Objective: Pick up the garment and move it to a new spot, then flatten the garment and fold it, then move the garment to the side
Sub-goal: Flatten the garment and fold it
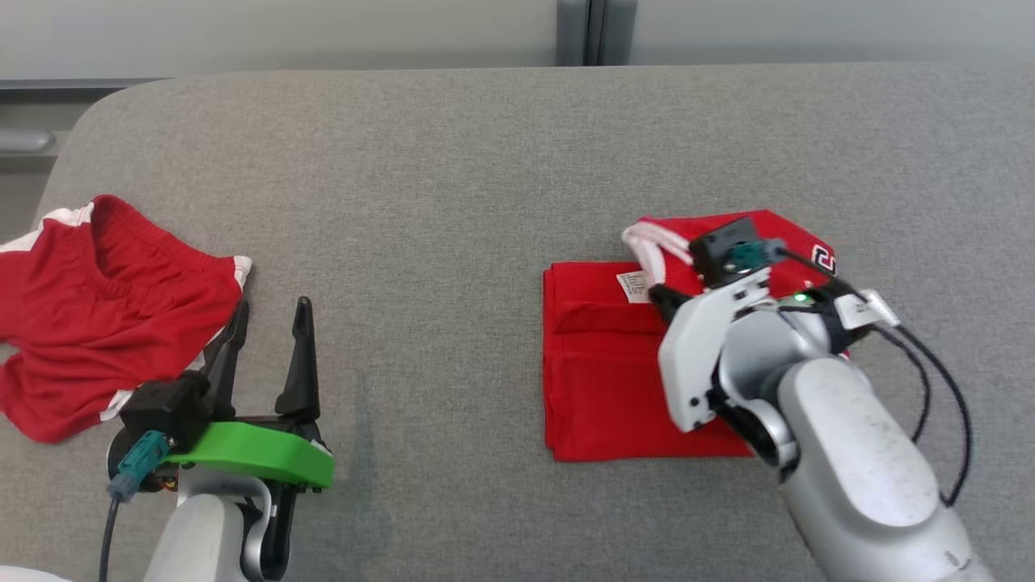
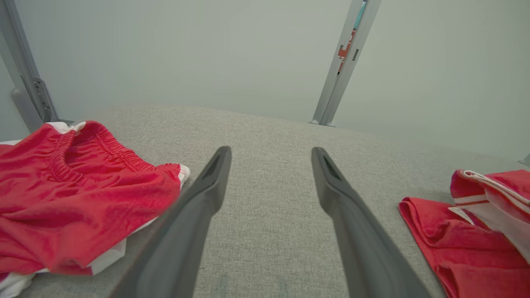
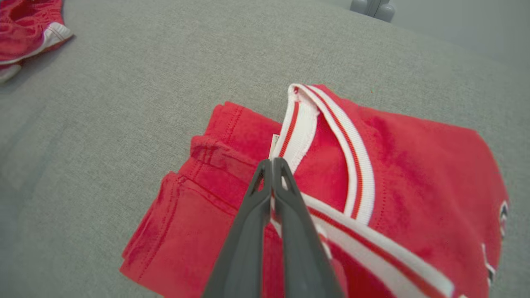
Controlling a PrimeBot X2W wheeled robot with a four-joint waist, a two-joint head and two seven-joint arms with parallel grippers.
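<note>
The red garment [image 1: 606,364], a jersey with white-and-red striped trim, lies partly folded on the grey surface at the right. Its upper part [image 3: 414,165] is turned over the lower layers. My right gripper [image 3: 272,163] is shut on the white trim [image 3: 298,128] at the fold's edge, a strip of it pinched between the fingers. In the head view that gripper [image 1: 659,295] sits over the garment's middle, mostly hidden by its own wrist. My left gripper [image 1: 271,311] stands open at the lower left with nothing between its fingers [image 2: 207,194], far from the garment [image 2: 447,244].
Crumpled red shorts [image 1: 105,307] with white trim lie at the far left, close beside my left gripper's outer finger. The grey fabric-covered surface [image 1: 453,202] spreads between both garments. A grey post [image 2: 339,66] rises beyond the back edge.
</note>
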